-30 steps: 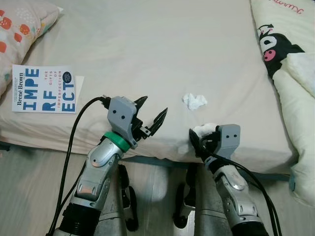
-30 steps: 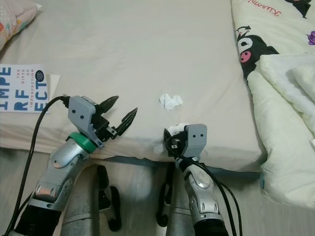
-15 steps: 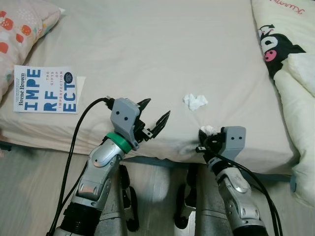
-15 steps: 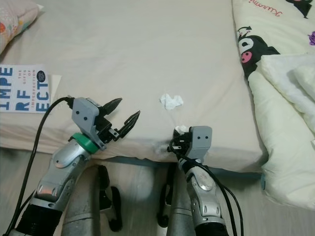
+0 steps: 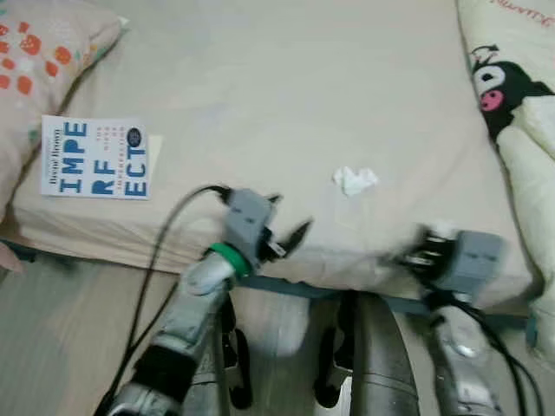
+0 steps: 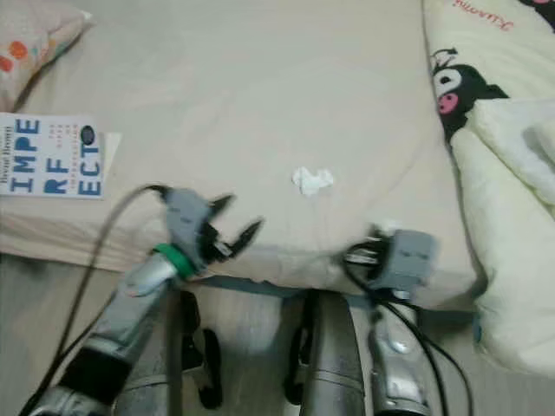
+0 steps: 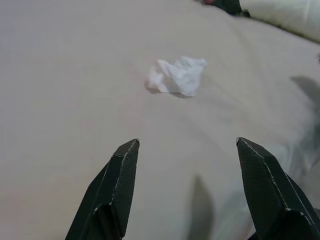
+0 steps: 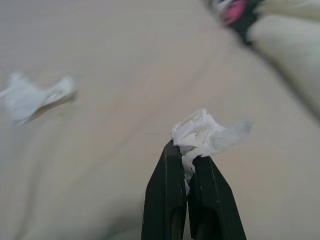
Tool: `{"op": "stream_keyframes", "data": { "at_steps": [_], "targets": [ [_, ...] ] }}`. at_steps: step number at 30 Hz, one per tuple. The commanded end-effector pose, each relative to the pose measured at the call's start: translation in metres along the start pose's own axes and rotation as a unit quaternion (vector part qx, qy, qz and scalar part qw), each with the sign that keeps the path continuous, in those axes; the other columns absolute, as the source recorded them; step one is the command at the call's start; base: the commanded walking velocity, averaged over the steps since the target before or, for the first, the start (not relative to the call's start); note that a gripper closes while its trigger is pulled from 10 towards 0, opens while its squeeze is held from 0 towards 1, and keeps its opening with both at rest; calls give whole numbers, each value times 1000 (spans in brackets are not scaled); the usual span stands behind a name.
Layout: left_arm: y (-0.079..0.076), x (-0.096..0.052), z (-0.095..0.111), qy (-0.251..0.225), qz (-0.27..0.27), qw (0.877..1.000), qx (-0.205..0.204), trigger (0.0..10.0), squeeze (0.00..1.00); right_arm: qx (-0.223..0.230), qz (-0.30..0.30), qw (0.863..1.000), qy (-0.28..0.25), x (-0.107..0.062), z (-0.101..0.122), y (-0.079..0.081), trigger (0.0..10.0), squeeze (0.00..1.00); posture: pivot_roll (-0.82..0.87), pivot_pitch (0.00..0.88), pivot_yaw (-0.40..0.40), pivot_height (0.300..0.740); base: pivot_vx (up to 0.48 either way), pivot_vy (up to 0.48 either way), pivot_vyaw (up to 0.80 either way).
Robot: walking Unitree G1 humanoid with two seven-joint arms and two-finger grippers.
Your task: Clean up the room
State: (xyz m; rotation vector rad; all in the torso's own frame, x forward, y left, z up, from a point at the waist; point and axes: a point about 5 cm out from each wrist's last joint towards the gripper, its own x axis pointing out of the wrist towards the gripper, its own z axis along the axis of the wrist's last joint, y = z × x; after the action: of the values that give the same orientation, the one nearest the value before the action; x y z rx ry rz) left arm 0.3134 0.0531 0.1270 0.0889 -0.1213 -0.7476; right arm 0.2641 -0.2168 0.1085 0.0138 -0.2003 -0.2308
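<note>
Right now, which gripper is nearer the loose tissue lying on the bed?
Roughly even, left marginally nearer. The left gripper, fingers open, sits toward the bed edge, left of the loose tissue. The right gripper sits right of it, clamping another tissue wad.

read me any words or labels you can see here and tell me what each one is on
"IMPE / RF / ECT", large blue letters on the white book cover lying on the bed.
Author line along the book's left edge: too blurred to read.
Small line between the big letters: too small to read.
Red script on the cartoon-print blanket: upside down, cut off, unreadable.
</note>
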Motion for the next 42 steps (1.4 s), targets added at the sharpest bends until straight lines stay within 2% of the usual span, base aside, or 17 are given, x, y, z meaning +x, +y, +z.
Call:
{"op": "stream_keyframes", "data": {
  "at_steps": [1, 2, 3, 7, 11, 12, 14, 15, 27, 28, 29, 30, 34, 36, 37, 40, 42],
  "targets": [
    [-2, -1, -12, 19, 5, 1000, -5, 10000, 0, -6, -7, 1000, 2, -6, -2, -2, 0, 0, -38, 269, 138, 600, 0, 0, 0],
    [-2, 2, -15, 25, 5, 1000, -15, 10000, 0, -7, -12, 1000, -5, -6, 0, -3, 0, 0, -38, 269, 138, 600, 0, 0, 0],
    [-4, 6, -17, 30, 1, 999, -25, 10000, 1000, -8, -17, 1000, -12, -6, 4, -5, 0, 0, -69, 270, 163, 600, 0, 0, 0],
    [-7, 20, -13, 24, -5, 999, -34, 10000, 1000, -6, 1, 1000, -26, -9, 10, -4, 0, 0, -89, 264, 187, 600, 0, 0, 0],
    [-5, 21, -11, 17, 2, 999, -38, 10000, 1000, -6, 10, 1000, -26, -9, 10, -1, 0, 0, -91, 261, 188, 600, 0, 0, 0],
    [-4, 21, -8, 5, 8, 999, -49, 10000, 616, -6, 24, 999, -26, -10, 9, 4, 0, 0, -95, 248, 188, 600, 0, 0, 0],
    [-4, 21, -8, 5, 8, 999, -49, 10000, 616, -6, 24, 999, -26, -10, 9, 4, 0, 0, -95, 248, 188, 600, 0, 0, 0],
    [-3, 21, -7, -8, 9, 998, -65, 10000, 0, -6, 33, 999, -25, -13, 8, 8, 0, 0, -99, 235, 184, 600, 0, 0, 0],
    [-17, 30, -18, 0, 0, 996, -87, 10000, 0, -9, 45, 999, -3, -17, 2, 18, 0, 0, -132, 218, 171, 600, 0, 0, 0],
    [-10, 29, -21, 11, 26, 996, -90, 10000, 0, -22, 49, 999, 4, -16, -1, 19, 6157, 0, -133, 210, 167, 600, 0, 0, 0],
    [-10, 29, -21, 11, 26, 996, -90, 10000, 0, -22, 49, 999, 4, -16, -1, 19, 6157, 0, -133, 210, 167, 600, 0, 0, 0],
    [3, 23, -26, 28, 79, 992, -99, 10000, 0, -39, 55, 998, 14, -13, -4, 21, 10000, 0, -127, 193, 152, 600, 0, 0, 0],
    [12, 18, -29, 36, 110, 988, -107, 10000, 0, -44, 59, 997, 20, -11, -5, 22, 10000, 0, -125, 189, 148, 600, 0, 0, 0],
    [34, -3, -32, 28, 179, 978, -104, 10000, 0, -55, 73, 996, 9, -6, -3, 27, 10000, 0, -102, 172, 104, 600, 0, 0, 0],
    [34, -3, -32, 28, 179, 978, -104, 10000, 0, -55, 73, 996, 9, -6, -3, 27, 10000, 0, -102, 172, 104, 600, 0, 0, 0],
    [52, -25, -33, 11, 245, 965, -98, 10000, 0, -62, 91, 994, 4, 0, -2, 33, 10000, 0, -55, 148, 34, 600, 0, 0, 0],
    [68, -49, -31, -6, 307, 948, -84, 10000, 0, -63, 119, 991, 4, 6, -5, 44, 10000, 0, -34, 137, 1, 600, 0, 0, 0]
  ]
}}
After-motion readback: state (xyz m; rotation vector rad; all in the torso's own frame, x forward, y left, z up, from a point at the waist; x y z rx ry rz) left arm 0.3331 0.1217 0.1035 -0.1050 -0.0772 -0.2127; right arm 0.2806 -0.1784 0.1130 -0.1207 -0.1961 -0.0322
